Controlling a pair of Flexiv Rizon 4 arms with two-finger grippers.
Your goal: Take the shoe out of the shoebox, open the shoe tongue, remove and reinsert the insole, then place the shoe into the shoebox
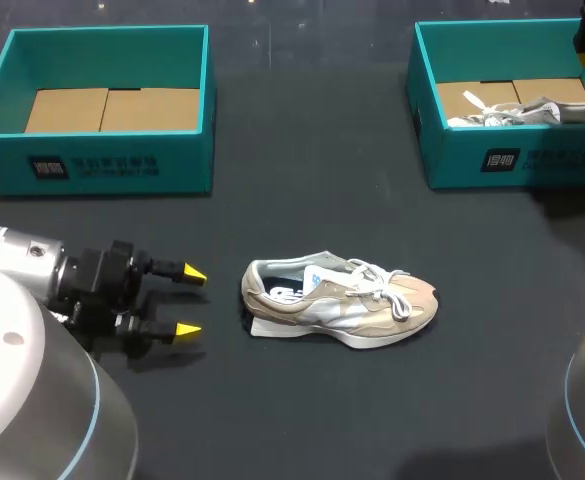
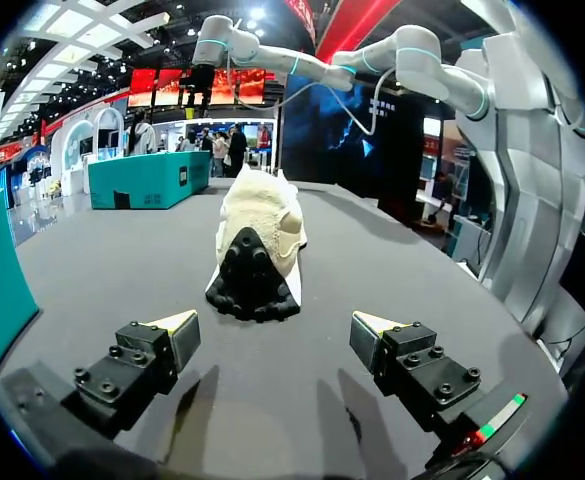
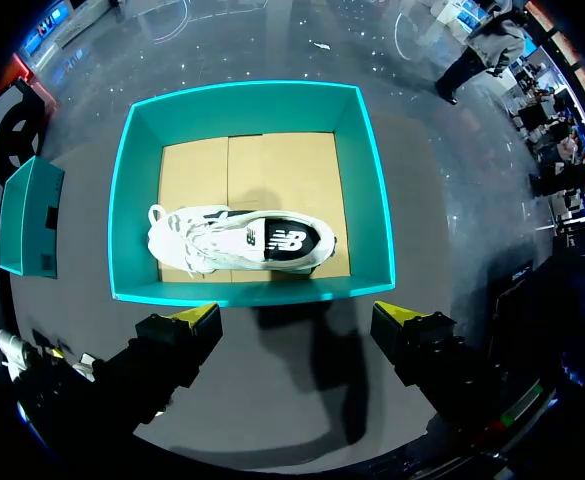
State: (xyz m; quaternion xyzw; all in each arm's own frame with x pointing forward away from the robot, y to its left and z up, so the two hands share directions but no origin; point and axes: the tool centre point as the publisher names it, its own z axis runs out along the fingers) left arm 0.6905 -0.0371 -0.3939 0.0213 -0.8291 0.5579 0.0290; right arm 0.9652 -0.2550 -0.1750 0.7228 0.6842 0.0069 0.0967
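Mid-table, head view: beige shoe (image 1: 342, 305) lies on the dark table (image 1: 302, 200), out of both boxes. Heel toward my left side, toe toward my right. White laces loose over the tongue, opening facing up. A pale flat edge shows under the heel end; cannot tell what it is.

Left gripper (image 1: 190, 300) sits low over the table just beside the heel, not touching it. Fingers spread wide, yellow tips pointing at the shoe, nothing between them. Left wrist view agrees: gripper (image 2: 277, 325) wide apart and empty, shoe (image 2: 259, 240) straight ahead of it, black heel tread facing the fingers, a clear strip of table between tips and heel.

Far left corner: left box (image 1: 102, 100), teal, open top, only its brown cardboard floor showing inside.

Far right corner: right box (image 1: 427, 120), also teal and open, with a white shoe (image 1: 532, 112) lying in it on the cardboard floor.

Right wrist view looks straight down into the right box (image 3: 372, 220). White shoe (image 3: 242, 240) stands upright on its sole along the near wall, dark lining visible. Right gripper (image 3: 299, 315) hangs above the box's near wall, fingers wide apart, holding nothing, well clear of the white shoe.
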